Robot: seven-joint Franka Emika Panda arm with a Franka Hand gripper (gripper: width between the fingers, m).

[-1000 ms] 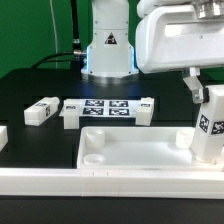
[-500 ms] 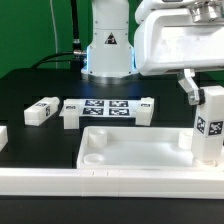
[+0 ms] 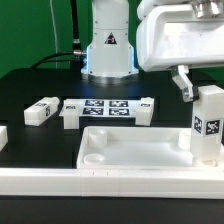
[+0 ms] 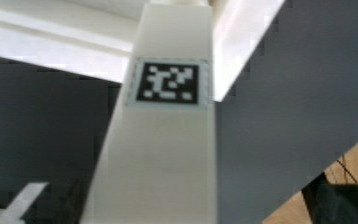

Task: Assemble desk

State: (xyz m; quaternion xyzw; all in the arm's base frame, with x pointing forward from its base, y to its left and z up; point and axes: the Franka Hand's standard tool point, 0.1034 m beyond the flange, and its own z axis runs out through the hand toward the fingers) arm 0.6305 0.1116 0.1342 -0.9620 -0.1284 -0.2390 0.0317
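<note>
The desk top [image 3: 86, 150], a wide white rimmed tray, lies at the front of the black table. One square leg [image 3: 208, 125] with a black-and-white tag stands upright in the tray's corner on the exterior view's right. My gripper [image 3: 203, 88] straddles the leg's upper end with its jaws open; one finger [image 3: 181, 83] stands clear of the leg's side, the other is hidden. In the wrist view the leg [image 4: 167, 130] fills the middle, and the gripper [image 4: 179, 205] has dark fingers [image 4: 23, 202] apart from it on both sides.
A loose leg [image 3: 41, 111] lies on the table at the exterior view's left, and another white part [image 3: 3, 136] shows at the edge. The marker board [image 3: 108, 108] lies behind the tray. A long white rail [image 3: 100, 186] runs along the front. The robot's base [image 3: 108, 50] stands at the back.
The jaws have spread apart and let go of the upright leg. The visible finger has moved off its side toward the exterior view's left. The leg stays standing in its corner.
</note>
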